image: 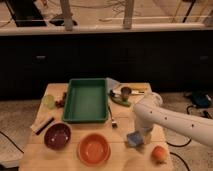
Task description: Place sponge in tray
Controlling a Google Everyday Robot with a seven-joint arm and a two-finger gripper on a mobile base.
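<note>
The blue-grey sponge (133,138) is at the table's front right, right of the orange bowl and slightly tilted. My gripper (142,135) hangs from the white arm (165,119), which reaches in from the right. It is right at the sponge, over its right edge. The green tray (86,100) lies at the middle back of the table, apart from the sponge, to its upper left. The tray looks empty.
An orange bowl (94,148) and a purple bowl (57,136) sit in front of the tray. An orange fruit (159,154) lies at the front right corner. A utensil (112,117), a cup (126,92), a black stick (43,125) and a green object (48,101) flank the tray.
</note>
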